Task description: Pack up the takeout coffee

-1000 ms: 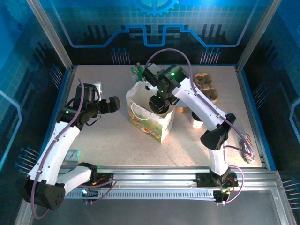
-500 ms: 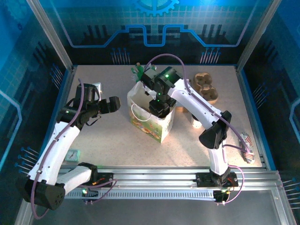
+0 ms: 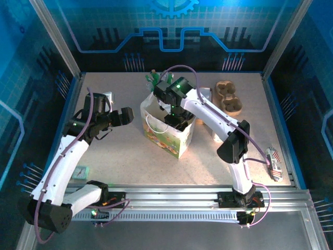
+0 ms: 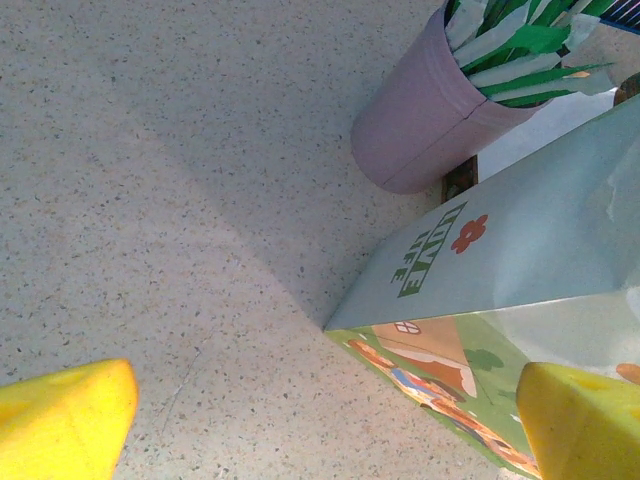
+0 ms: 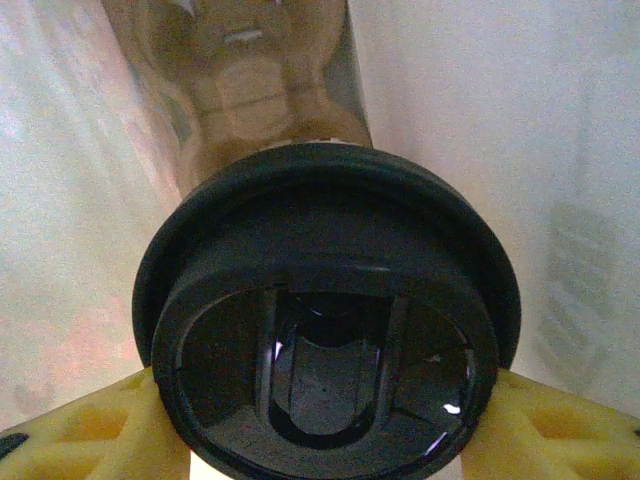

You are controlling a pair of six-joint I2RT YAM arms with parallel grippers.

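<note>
**Coffee Held Inside the Paper Bag**

The right tool (image 5: pixel 320 445) gripped the takeout coffee (image 5: pixel 325 340) between its yellow fingers (image 5: pixel 90 430). One finger pressed on each side just beneath the round black lid, with the jaws partly apart around the cup. In the wrist view the coffee hung inside the white paper bag (image 3: pixel 170 138), with pale bag walls rising on either side of it. A brownish shape lay deeper in the bag, too blurred to name. Whether the cup touched the bag's bottom could not be told.

From above, the right arm reached down into the bag's open top, and the bag stood upright on the desk (image 3: pixel 119 151). The left tool (image 3: pixel 128 115) hovered to the left of the bag, apart from it, with its jaws spread wide and holding nothing.

Just behind the bag stood a pink cup (image 4: pixel 420 120) full of green-and-white sticks. To the right of the bag, well apart, lay a brown moulded cup carrier (image 3: pixel 229 98).
</note>
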